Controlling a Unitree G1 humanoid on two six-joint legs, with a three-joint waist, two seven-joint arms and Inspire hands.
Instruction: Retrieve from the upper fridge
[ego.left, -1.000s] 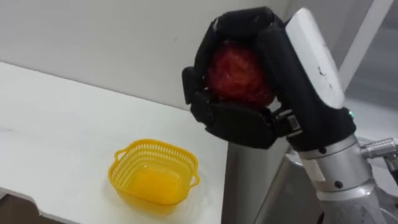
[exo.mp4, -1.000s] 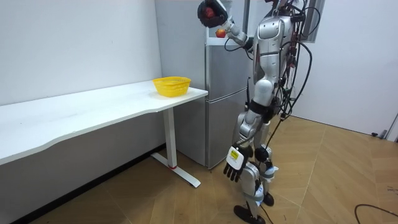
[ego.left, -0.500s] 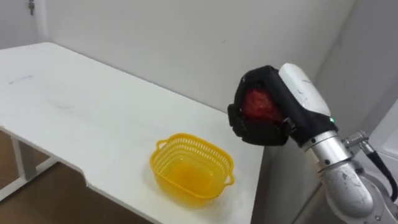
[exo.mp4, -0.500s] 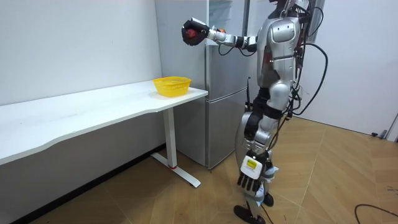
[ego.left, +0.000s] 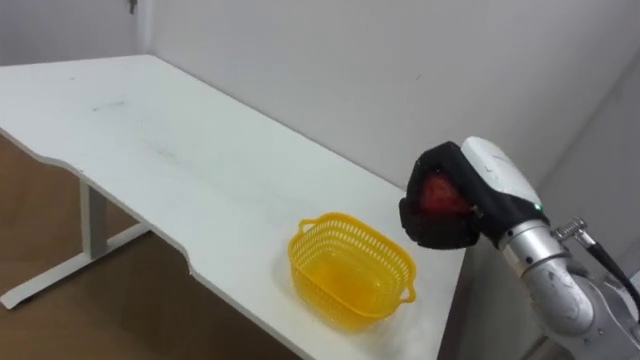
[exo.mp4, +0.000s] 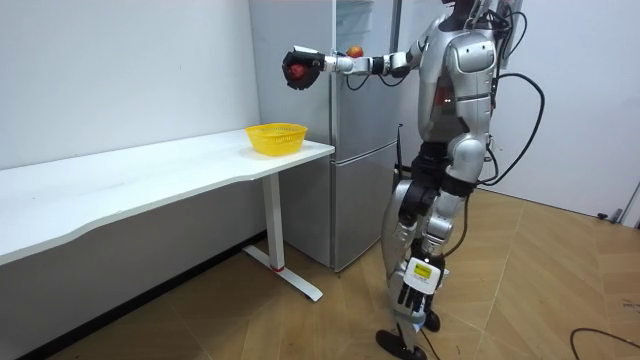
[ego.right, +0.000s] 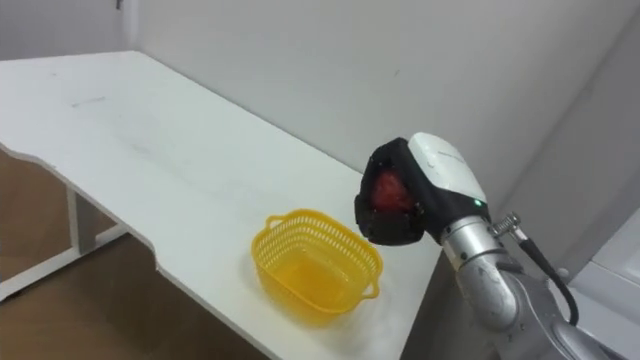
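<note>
Looking down from the head in both eye views, near the table (ego.left: 150, 130) and basket (ego.left: 345, 300). Watching from well across the room, side-on, taking in the same table, basket and the fridge (exo.mp4: 355, 190).

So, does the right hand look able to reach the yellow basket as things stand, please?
Probably yes: the right hand, curled round a red fruit, hangs above and just right of the basket, with only open air between them.

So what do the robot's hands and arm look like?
The right hand has chunky black fingers and a smooth white shell on its back, with a tiny green light by the wrist. The forearm is shiny silver metal. The left hand is black too, with a pale tag.
</note>
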